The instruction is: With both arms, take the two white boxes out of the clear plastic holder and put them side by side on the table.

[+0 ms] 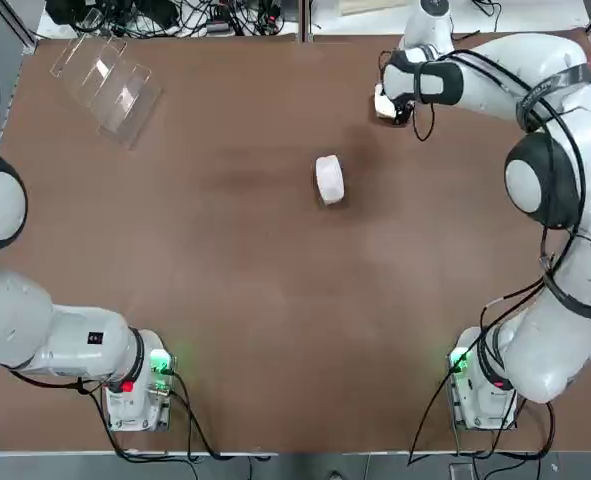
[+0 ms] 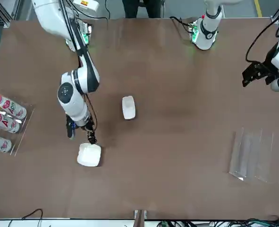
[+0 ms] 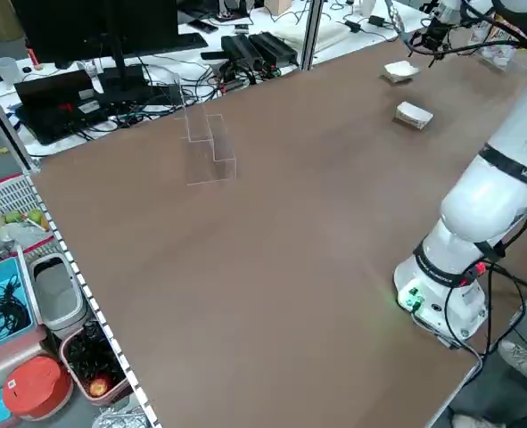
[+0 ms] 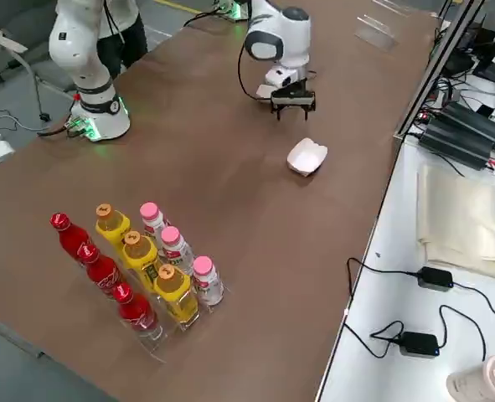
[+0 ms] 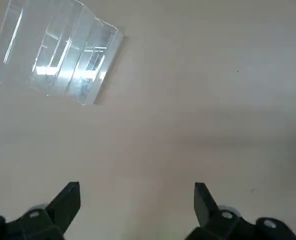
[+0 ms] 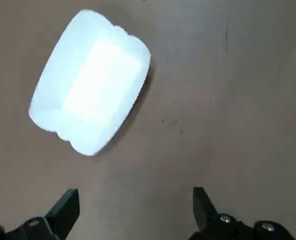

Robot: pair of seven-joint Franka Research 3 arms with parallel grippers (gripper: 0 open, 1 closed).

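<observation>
1. Clear plastic holder (image 1: pixel 107 82): sits at the far left corner of the table (image 1: pixel 225 300). Its slanted slots look empty, so you have nothing left to pull from it.
2. First white box (image 1: pixel 329 179): lies flat near the table's middle, clear of both arms, where a neighbour could be set beside it.
3. Second white box (image 2: pixel 89 154): lies flat on the far right part of the table, just under the right gripper, well apart from the first box. You would likely still need to bring the two closer for a side-by-side result.
4. Right gripper (image 6: pixel 135 200): fingers spread wide, nothing between them. It hangs just above the second box, which lies free on the table, which reads as a reach to pick it up.
5. Left gripper (image 5: pixel 136 197): fingers spread, empty, above bare table near the holder. It has no box to carry.
</observation>
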